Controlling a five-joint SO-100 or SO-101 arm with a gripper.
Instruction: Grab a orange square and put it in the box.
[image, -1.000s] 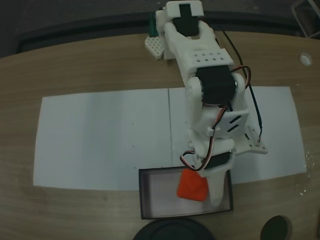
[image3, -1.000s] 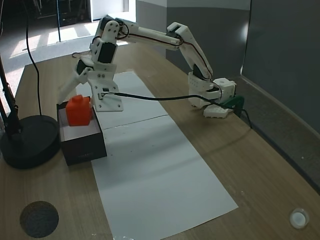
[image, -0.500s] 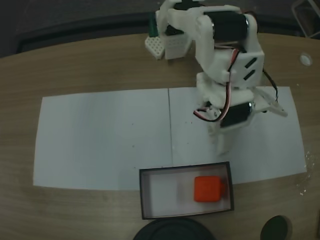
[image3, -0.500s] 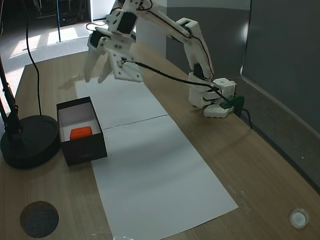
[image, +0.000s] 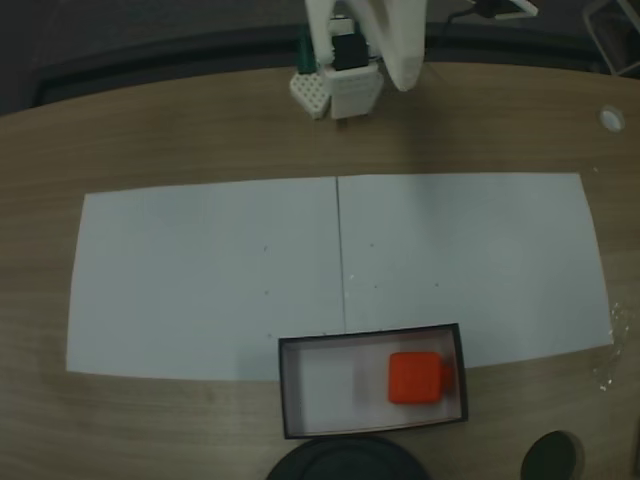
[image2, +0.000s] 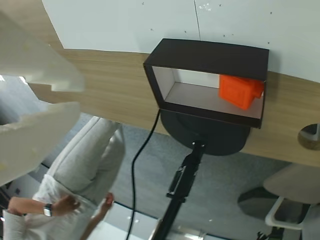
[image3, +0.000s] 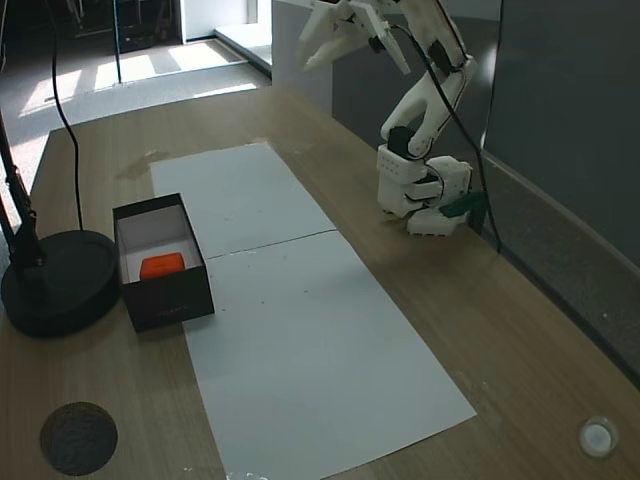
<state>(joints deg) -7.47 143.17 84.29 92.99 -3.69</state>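
Orange square (image: 416, 379) flat in box (image: 293, 392)

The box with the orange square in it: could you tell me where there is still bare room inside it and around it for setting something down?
Inside the box, the floor left of the orange square is bare in a fixed view. The white paper between the box and the arm's base is bare. It is crowded at the box's near wall, where the dark round stand base sits close.

The box (image: 373, 425) sits on the counter (image: 180, 140), overlapping the paper sheet's (image: 200, 275) near edge in a fixed view. The orange square (image: 416, 379) lies inside the box, toward its right end. A round stand base (image: 345, 460) touches the box's near side.
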